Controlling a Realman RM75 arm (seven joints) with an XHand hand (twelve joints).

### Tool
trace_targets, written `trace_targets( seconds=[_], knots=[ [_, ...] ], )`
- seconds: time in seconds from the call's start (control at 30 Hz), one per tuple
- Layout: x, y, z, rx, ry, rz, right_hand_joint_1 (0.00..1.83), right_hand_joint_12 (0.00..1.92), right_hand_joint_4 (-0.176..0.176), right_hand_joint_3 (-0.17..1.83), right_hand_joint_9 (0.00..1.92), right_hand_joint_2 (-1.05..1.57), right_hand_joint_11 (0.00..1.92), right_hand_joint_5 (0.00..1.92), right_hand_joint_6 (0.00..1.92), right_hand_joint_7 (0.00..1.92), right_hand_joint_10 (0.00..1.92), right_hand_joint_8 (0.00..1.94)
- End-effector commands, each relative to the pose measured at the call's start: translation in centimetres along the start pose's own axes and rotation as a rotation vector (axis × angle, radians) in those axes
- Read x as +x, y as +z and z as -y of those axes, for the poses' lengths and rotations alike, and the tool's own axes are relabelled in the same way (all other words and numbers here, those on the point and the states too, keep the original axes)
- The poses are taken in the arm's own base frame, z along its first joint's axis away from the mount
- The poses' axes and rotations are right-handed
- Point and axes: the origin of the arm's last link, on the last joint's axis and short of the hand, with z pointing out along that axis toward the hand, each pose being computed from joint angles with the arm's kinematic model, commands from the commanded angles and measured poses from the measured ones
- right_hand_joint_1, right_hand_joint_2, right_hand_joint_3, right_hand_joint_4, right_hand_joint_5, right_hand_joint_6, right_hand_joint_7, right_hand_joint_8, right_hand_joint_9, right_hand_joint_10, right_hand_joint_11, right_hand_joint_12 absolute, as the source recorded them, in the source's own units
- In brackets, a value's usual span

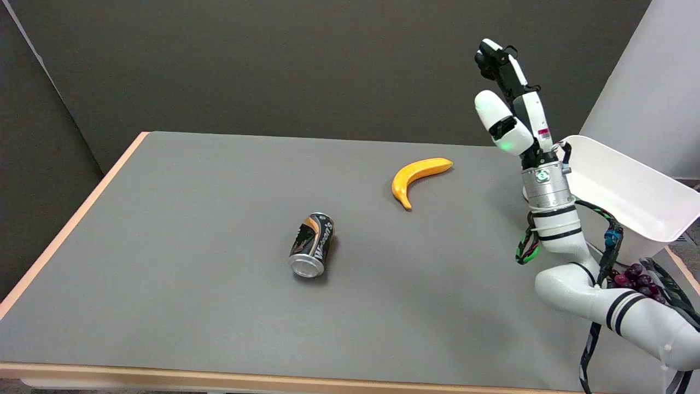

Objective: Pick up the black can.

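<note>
The fingers (495, 57) of the right hand (508, 104) point upward and a little apart, with nothing between them; the hand holds nothing and hangs in the air at the table's far right, well above the surface. Below the hand, the silver wrist cuff and the white forearm run down toward five o'clock, where the right arm (596, 295) bends and leaves the picture at the lower right corner, with cables along it.

The black can (312, 244) lies on its side near the middle of the grey table (164, 230), its silver end turned toward six o'clock. It sits well apart from the hand, toward eight o'clock from it, and nothing touches it.

A yellow banana (415, 175) lies on the table at about two o'clock from the can, between the can and the hand. A white bin (629, 191) stands just beside the forearm at its three o'clock. A cluster of dark purple grapes (634, 276) shows behind the arm's bend.
</note>
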Motion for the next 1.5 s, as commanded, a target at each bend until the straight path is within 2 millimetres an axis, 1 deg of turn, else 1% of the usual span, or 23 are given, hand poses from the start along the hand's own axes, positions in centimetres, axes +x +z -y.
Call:
trace_targets(
  seconds=[0.03,0.17,0.27,0.33,0.4,0.47,0.53,0.6,0.63,0.67,0.7,0.77,0.83,0.87,0.9,0.97,1.03,1.1,1.13,1.17,1.27,1.33,1.5],
  knots=[
    [-0.1,1.3,0.7,0.047,-0.047,0.051,0.21,0.92,0.034,0.98,0.12,0.66,0.00,0.13,0.39,0.25,0.66,0.35],
    [0.3,3.6,2.0,0.103,-0.127,0.136,0.22,0.93,0.034,0.98,0.12,0.66,0.00,0.13,0.40,0.25,0.66,0.36],
    [-0.2,5.5,3.3,0.170,-0.207,0.217,0.25,0.93,0.035,0.97,0.12,0.64,0.00,0.13,0.40,0.25,0.66,0.36],
    [-1.0,6.4,4.0,0.211,-0.269,0.274,0.28,0.93,0.034,0.98,0.12,0.64,0.00,0.13,0.40,0.25,0.66,0.37],
    [-2.0,7.5,5.0,0.265,-0.339,0.324,0.34,0.93,0.036,0.98,0.13,0.63,0.00,0.14,0.41,0.26,0.66,0.37],
    [-2.9,8.3,5.9,0.309,-0.394,0.360,0.47,0.95,0.040,0.98,0.13,0.64,0.00,0.15,0.42,0.26,0.67,0.38],
    [-3.5,9.1,6.7,0.346,-0.438,0.379,0.50,0.95,0.042,0.99,0.13,0.64,0.00,0.14,0.42,0.25,0.67,0.37],
    [-5.1,10.1,7.8,0.424,-0.538,0.427,0.56,0.90,0.046,0.92,0.13,0.69,0.00,0.15,0.36,0.24,0.63,0.30],
    [-5.5,10.3,8.1,0.446,-0.567,0.441,0.58,0.89,0.047,0.93,0.12,0.69,0.00,0.14,0.36,0.23,0.63,0.29],
    [-6.6,10.4,8.6,0.493,-0.620,0.471,0.59,0.90,0.047,0.98,0.10,0.67,0.00,0.11,0.39,0.20,0.63,0.32],
    [-7.1,10.5,9.0,0.524,-0.655,0.484,0.61,0.88,0.046,1.00,0.09,0.66,0.00,0.10,0.38,0.17,0.62,0.32],
    [-9.2,10.4,10.4,0.654,-0.788,0.532,0.65,0.80,0.044,1.00,0.05,0.66,0.00,0.07,0.31,0.11,0.59,0.29],
    [-10.6,10.1,11.4,0.743,-0.864,0.561,0.67,0.74,0.045,1.00,0.04,0.66,0.00,0.06,0.26,0.09,0.56,0.27],
    [-11.3,9.8,11.9,0.788,-0.890,0.576,0.69,0.67,0.044,0.98,0.02,0.66,0.00,0.03,0.22,0.05,0.51,0.22],
    [-11.7,9.6,12.2,0.817,-0.909,0.587,0.70,0.59,0.044,0.97,0.00,0.66,0.00,0.00,0.17,0.00,0.46,0.18],
    [-12.7,8.8,12.6,0.877,-0.948,0.622,0.72,0.53,0.039,0.99,0.00,0.67,0.00,0.00,0.10,0.00,0.36,0.12],
    [-13.2,8.0,12.7,0.904,-0.961,0.645,0.74,0.43,0.037,0.89,0.00,0.68,0.00,0.00,0.01,0.00,0.19,0.02],
    [-13.3,7.1,12.6,0.915,-0.969,0.662,0.75,0.39,0.033,0.92,0.00,0.65,0.00,0.00,0.00,0.00,0.13,0.00],
    [-15.2,2.8,21.2,1.184,-0.693,0.612,0.76,0.35,0.031,0.94,0.00,0.63,0.00,0.00,0.00,0.00,0.10,0.00],
    [-13.1,6.3,12.4,0.916,-0.979,0.671,0.78,0.23,0.030,0.89,0.00,0.61,0.00,0.00,0.00,0.00,0.03,0.00],
    [-12.4,5.0,11.6,0.888,-0.982,0.691,0.78,0.09,0.028,0.82,0.00,0.58,0.00,0.00,0.00,0.00,0.00,0.00],
    [-12.3,3.9,11.0,0.897,-0.993,0.716,0.77,0.00,0.032,0.67,0.00,0.63,0.00,0.00,0.00,0.00,0.00,0.00],
    [-11.7,3.3,9.6,0.933,-1.085,0.792,0.75,0.00,0.035,0.61,0.00,0.62,0.00,0.00,0.00,0.00,0.00,0.00]
  ],
)
